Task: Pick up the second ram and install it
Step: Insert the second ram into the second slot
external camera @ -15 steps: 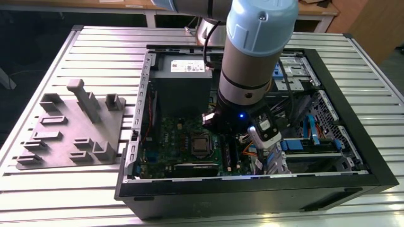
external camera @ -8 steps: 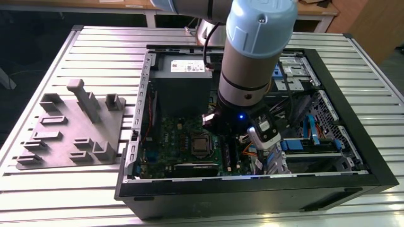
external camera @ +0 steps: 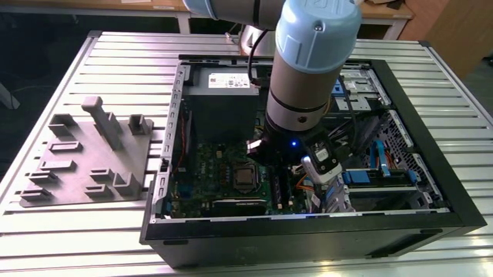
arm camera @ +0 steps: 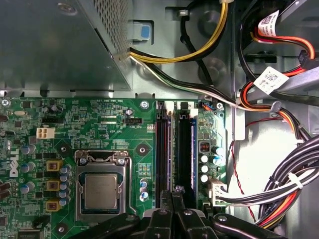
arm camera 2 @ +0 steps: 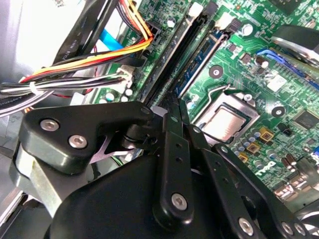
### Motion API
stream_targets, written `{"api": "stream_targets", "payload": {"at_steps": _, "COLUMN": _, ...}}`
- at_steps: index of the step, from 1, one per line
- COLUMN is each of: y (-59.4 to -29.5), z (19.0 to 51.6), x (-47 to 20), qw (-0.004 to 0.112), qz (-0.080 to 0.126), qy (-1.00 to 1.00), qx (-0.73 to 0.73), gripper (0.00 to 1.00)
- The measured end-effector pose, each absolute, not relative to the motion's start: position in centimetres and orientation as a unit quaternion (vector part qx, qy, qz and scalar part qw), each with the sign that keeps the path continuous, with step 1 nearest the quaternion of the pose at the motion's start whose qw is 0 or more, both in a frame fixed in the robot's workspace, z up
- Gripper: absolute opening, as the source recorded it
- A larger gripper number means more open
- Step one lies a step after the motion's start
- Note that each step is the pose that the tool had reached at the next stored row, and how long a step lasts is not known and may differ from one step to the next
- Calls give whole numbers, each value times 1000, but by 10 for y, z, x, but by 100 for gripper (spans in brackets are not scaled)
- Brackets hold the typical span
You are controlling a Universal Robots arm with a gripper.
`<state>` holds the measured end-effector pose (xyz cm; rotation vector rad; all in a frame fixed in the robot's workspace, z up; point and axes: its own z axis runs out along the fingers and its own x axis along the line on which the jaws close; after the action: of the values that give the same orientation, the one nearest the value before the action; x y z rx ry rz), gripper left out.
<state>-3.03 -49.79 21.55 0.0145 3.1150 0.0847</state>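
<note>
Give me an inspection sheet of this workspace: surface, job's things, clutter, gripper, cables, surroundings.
Surface: ribbed metal table carrying an open black computer case.
Job's things: green motherboard with its black memory slots; a thin dark memory board stands in line with the slots, at the gripper's tip. Whether it is fully seated cannot be told.
Clutter: grey plastic fixture plate with blocks on the table, at the exterior view's left of the case.
Gripper: black gripper low over the slots, fingers close together around the board's edge.
Cables: yellow, black, red and orange wire bundles beside the motherboard.
Surroundings: a wooden desk behind the table.
</note>
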Motion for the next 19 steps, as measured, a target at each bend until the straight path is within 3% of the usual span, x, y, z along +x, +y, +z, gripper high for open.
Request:
{"api": "stream_targets", "payload": {"at_steps": 4, "y": -498, "z": 215, "x": -30, "qw": 13, "qz": 27, "qy": 1000, "qx": 5, "gripper": 12}}
{"api": "stream_targets", "payload": {"at_steps": 7, "y": -498, "z": 215, "x": -30, "qw": 13, "qz": 27, "qy": 1000, "qx": 5, "gripper": 25}}
{"api": "stream_targets", "payload": {"at_steps": 19, "y": -498, "z": 239, "x": -30, "qw": 13, "qz": 27, "qy": 1000, "qx": 5, "gripper": 25}}
